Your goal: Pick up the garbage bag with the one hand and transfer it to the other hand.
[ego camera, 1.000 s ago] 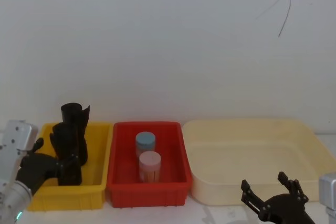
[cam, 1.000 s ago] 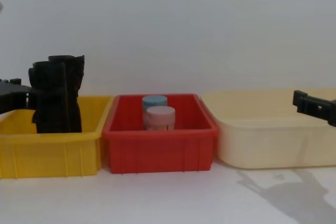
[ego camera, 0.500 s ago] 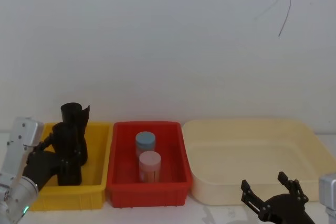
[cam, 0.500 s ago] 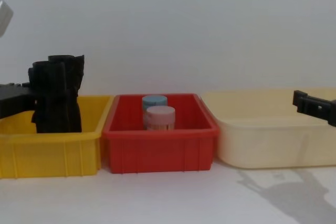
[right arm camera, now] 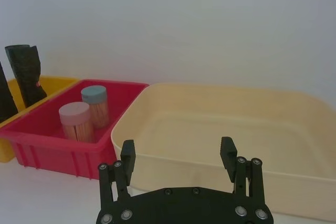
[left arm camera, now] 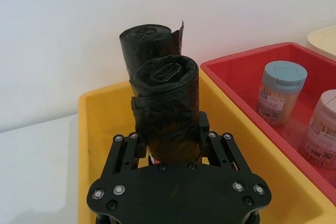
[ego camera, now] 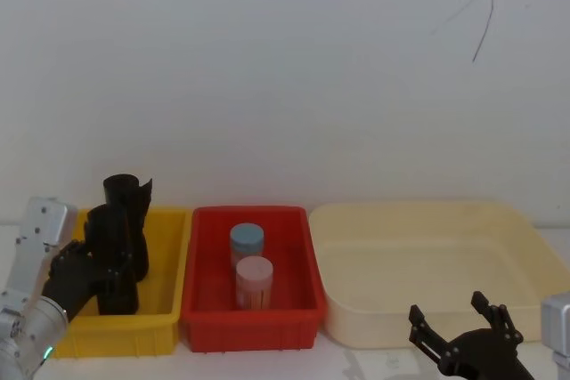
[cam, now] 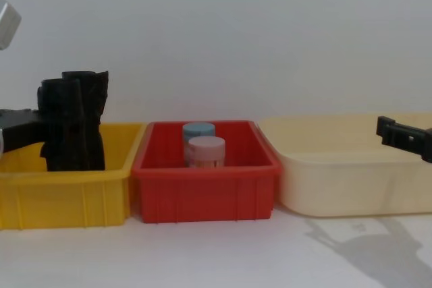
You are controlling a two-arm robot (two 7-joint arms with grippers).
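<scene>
the bag (left arm camera: 164, 93) stands upright in the yellow bin (ego camera: 165, 309) at the left, just in front of a slimmer roll (ego camera: 125, 191). the left claw (left arm camera: 169, 142) clamps its lower half from both sides, so the grasp looks made. lifting and the handover are not yet done. at the right, the right claw (right arm camera: 177, 149) hangs wide open, low before the cream tray (ego camera: 427, 220).

This looks like a robotics lab test bench. A bare white wall (cam: 216, 32) stands beyond both grippers, over a plain white tabletop (cam: 216, 254). Staged props line up in a row: a yellow rectangular plastic bin (ego camera: 116, 331) below the left gripper (left arm camera: 170, 129), whose fingers clasp a matte black cylindrical garbage bag (left arm camera: 165, 103); a red rectangular plastic bin (ego camera: 249, 331) to that gripper's right; a cream plastic tub (ego camera: 365, 325) ahead of the right gripper (right arm camera: 177, 148).
</scene>
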